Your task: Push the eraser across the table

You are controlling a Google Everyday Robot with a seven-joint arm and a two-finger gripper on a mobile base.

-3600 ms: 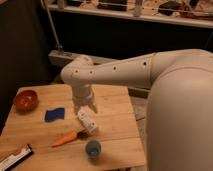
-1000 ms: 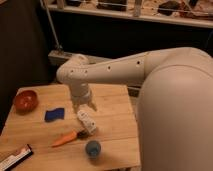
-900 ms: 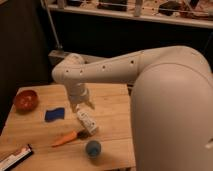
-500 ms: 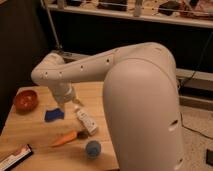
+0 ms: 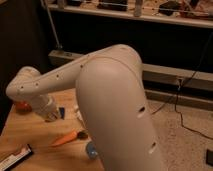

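The table (image 5: 30, 132) of light wooden planks fills the lower left. My arm sweeps across the view and ends in the gripper (image 5: 52, 117), well above the table's back left part. It is in front of a flat blue piece (image 5: 60, 113) in the view. A small white block (image 5: 79, 112), which may be the eraser, lies just right of the gripper, mostly hidden by my arm. The gripper does not touch the white block, but I cannot tell whether it touches the blue piece.
An orange bowl (image 5: 21, 106) peeks out behind the arm at the table's back left. An orange carrot-shaped thing (image 5: 65, 138) lies mid-table, a blue cup (image 5: 91, 149) stands near the front, and a black-and-white bar (image 5: 15, 157) lies at the front left. Cables cross the floor (image 5: 185, 130) on the right.
My arm has swung left and nearer the camera, now hiding much of the table's right side. The gripper moved from above the white block leftward toward the blue piece. The objects lie where they were.
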